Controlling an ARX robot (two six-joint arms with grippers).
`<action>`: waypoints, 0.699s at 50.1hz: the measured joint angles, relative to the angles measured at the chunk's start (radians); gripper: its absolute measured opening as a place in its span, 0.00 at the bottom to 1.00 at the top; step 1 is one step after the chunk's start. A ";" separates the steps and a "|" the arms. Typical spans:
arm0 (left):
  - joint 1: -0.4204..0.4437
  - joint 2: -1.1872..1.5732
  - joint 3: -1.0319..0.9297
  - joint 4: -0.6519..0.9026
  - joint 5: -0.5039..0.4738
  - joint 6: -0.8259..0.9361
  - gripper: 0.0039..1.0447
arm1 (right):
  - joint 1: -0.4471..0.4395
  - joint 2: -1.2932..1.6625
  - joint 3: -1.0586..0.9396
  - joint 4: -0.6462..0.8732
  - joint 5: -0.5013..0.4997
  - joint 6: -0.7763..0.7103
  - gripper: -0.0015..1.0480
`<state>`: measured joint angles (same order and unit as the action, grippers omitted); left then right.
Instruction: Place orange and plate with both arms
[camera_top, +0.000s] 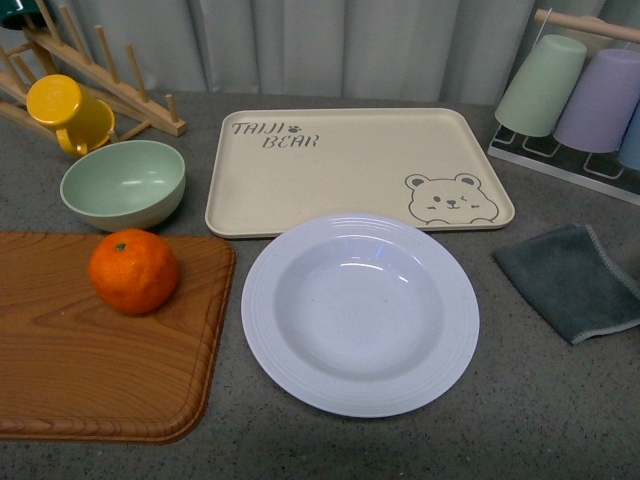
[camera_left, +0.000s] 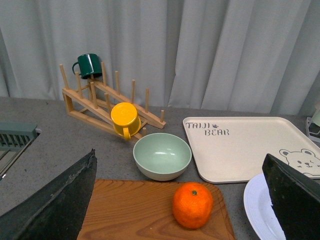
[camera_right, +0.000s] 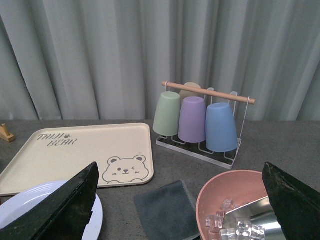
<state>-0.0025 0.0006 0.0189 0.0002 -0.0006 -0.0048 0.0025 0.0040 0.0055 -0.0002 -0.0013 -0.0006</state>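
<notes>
The orange (camera_top: 134, 271) rests on a wooden cutting board (camera_top: 80, 370) at the front left. Just to its right the pale plate (camera_top: 262, 300) lies empty on the grey counter. Neither arm shows in the front view. In the left wrist view my left gripper (camera_left: 179, 156) is open and raised above the counter, with the orange (camera_left: 192, 204) ahead between its wide-spread fingers and the plate's rim (camera_left: 257, 207) by one finger. My right gripper (camera_right: 180, 165) also stands open, holding nothing, with the plate's edge (camera_right: 30, 205) beside one finger.
A beige bear tray (camera_top: 360, 170) lies behind the plate. A green bowl (camera_top: 123, 183), a yellow mug (camera_top: 68, 112) and a wooden rack (camera_top: 120, 85) stand at back left. A cup rack (camera_top: 580, 95) and grey cloth (camera_top: 575, 280) are right. A pink bowl of ice (camera_right: 235, 195) is nearby.
</notes>
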 joint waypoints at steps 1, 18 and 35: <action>0.000 0.000 0.000 0.000 0.000 0.000 0.94 | 0.000 0.000 0.000 0.000 0.000 0.000 0.91; 0.000 0.000 0.000 0.000 0.000 0.000 0.94 | 0.000 0.000 0.000 0.000 0.000 0.000 0.91; 0.000 0.000 0.000 0.000 0.000 0.000 0.94 | 0.000 0.000 0.000 0.000 0.000 0.000 0.91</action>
<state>-0.0025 0.0006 0.0189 0.0002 -0.0006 -0.0044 0.0025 0.0040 0.0055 0.0002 -0.0013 -0.0002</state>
